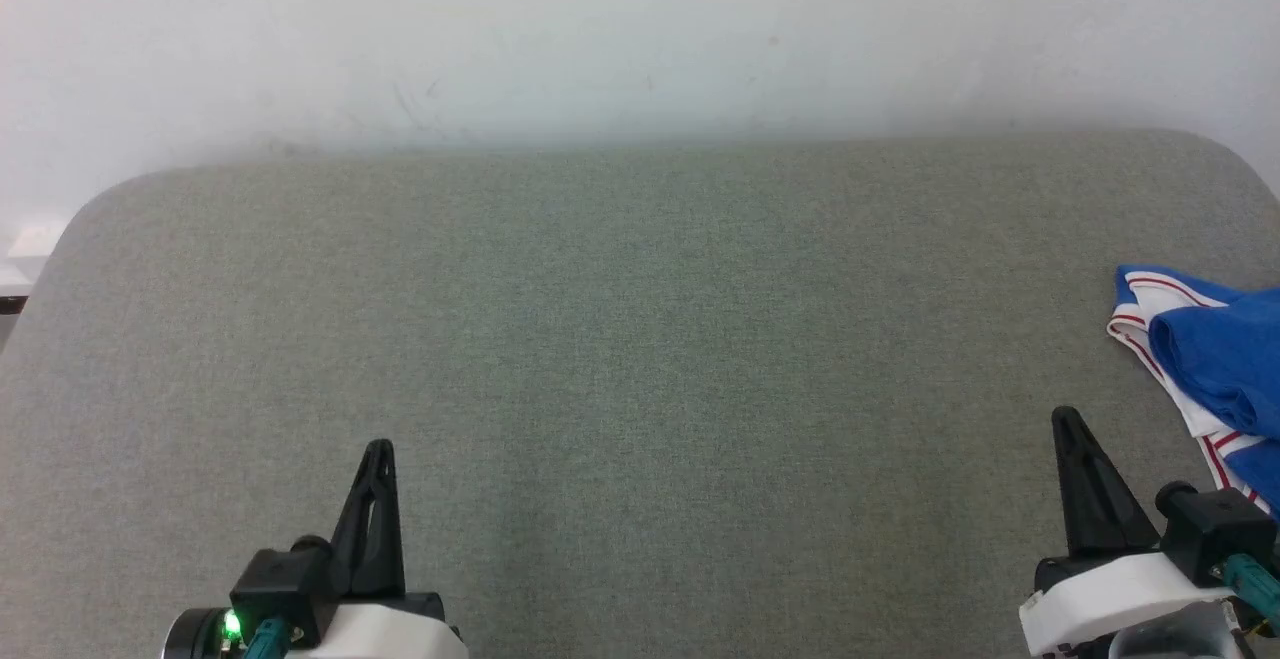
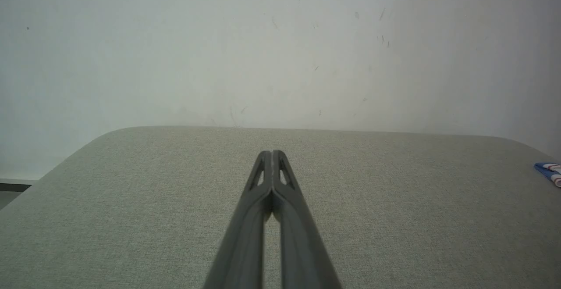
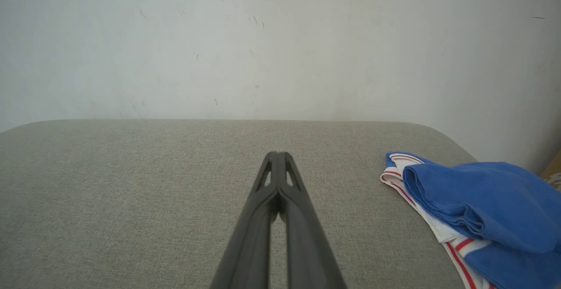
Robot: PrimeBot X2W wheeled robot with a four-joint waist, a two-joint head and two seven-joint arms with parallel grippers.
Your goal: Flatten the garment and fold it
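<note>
The garment (image 1: 1215,359), royal blue with white and red-striped trim, lies bunched at the right edge of the grey-green table (image 1: 620,339). In the right wrist view the garment (image 3: 486,205) sits right of my fingers, apart from them. A blue-and-white corner of the garment (image 2: 550,171) peeks in at the far right of the left wrist view. My left gripper (image 1: 378,454) stands at the lower left, shut with nothing in it, its tips (image 2: 272,154) pressed together. My right gripper (image 1: 1065,421) is at the lower right, just left of the garment, shut and empty, its tips (image 3: 277,154) pressed together.
A pale wall (image 1: 640,29) rises behind the table's rounded far edge. Bare table surface stretches wide between and ahead of both grippers. At the left, the table's rounded corner (image 1: 90,209) drops off toward the floor.
</note>
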